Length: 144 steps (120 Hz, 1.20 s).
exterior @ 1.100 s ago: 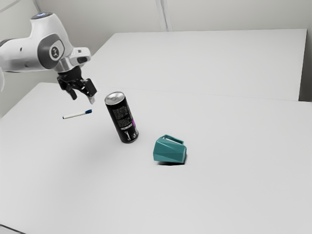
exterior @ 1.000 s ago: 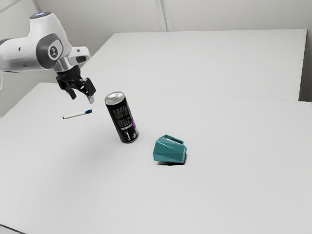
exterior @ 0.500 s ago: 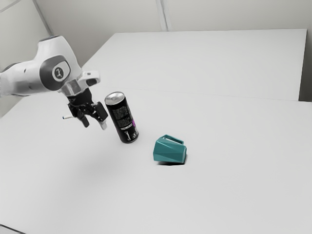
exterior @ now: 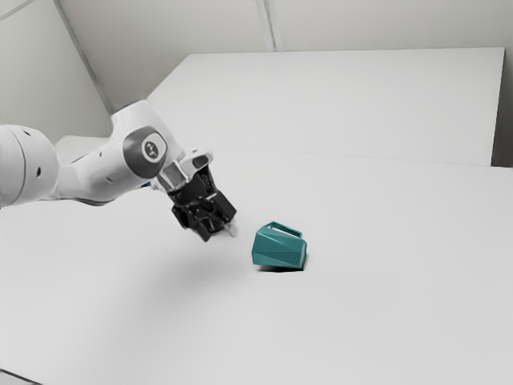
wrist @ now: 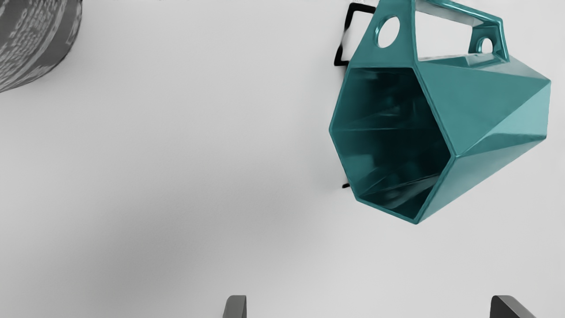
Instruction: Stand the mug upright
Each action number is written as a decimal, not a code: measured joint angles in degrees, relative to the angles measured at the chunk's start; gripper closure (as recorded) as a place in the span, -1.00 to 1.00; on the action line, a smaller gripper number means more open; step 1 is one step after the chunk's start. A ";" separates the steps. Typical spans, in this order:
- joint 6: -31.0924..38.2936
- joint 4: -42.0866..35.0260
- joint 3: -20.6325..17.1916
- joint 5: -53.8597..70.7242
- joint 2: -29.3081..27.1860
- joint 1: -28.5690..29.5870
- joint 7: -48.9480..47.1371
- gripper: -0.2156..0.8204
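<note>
The gripper (exterior: pixel 219 233) has moved lower, nearer to the mug (exterior: pixel 278 248) lying on its side; it is open, apparently above the worktop (exterior: pixel 361 321).

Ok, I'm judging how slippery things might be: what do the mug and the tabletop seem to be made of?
The mug looks like glazed ceramic or hard plastic, glossy: bright highlights run along its handle. The tabletop looks matte, perhaps laminate or painted board: its shading is soft.
</note>
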 joint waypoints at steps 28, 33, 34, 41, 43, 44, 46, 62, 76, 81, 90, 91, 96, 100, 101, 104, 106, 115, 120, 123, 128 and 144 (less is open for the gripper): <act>2.45 1.14 0.03 -11.58 4.82 -2.10 4.56 -0.58; 2.68 2.07 0.03 -12.50 5.73 -2.05 5.40 -0.58; 2.72 2.32 0.03 -12.65 5.97 -2.04 5.56 -0.58; 2.93 4.02 0.03 -13.62 7.66 -2.04 6.65 -0.58; 2.97 4.42 0.03 -13.99 8.12 -2.06 6.97 -0.58; 2.99 4.58 0.03 -14.19 8.31 -2.10 7.12 -0.58; 3.02 4.83 0.16 -14.65 8.63 -2.35 7.43 -0.58; 2.95 6.69 1.24 -18.16 10.84 -3.23 9.93 -0.58; 2.51 7.43 1.33 -20.93 11.54 -3.16 11.89 -0.58; 2.21 7.50 1.34 -22.06 12.01 -2.92 12.54 -0.58; 1.68 7.57 1.34 -23.85 12.88 -2.68 13.61 -0.58; 1.63 7.57 1.34 -24.07 12.95 -2.67 13.72 -0.58; 1.32 7.56 1.34 -25.02 13.16 -2.68 14.26 -0.56; 1.06 7.53 1.35 -25.72 13.24 -2.72 14.65 -0.53; 0.99 7.52 1.35 -25.88 13.25 -2.73 14.75 -0.53; 0.80 7.51 1.35 -26.33 13.28 -2.78 15.03 -0.51; 0.68 7.51 1.35 -26.58 13.29 -2.82 15.21 -0.50; 0.24 7.49 1.35 -27.61 13.26 -2.95 15.96 -0.38; 0.05 7.48 1.35 -28.03 13.25 -3.05 16.34 -0.31; -0.05 7.48 1.35 -28.24 13.25 -3.10 16.55 -0.26; -0.18 7.49 1.33 -28.60 13.25 -3.20 16.89 -0.19; -0.47 7.56 1.27 -29.54 13.31 -3.41 17.84 -0.03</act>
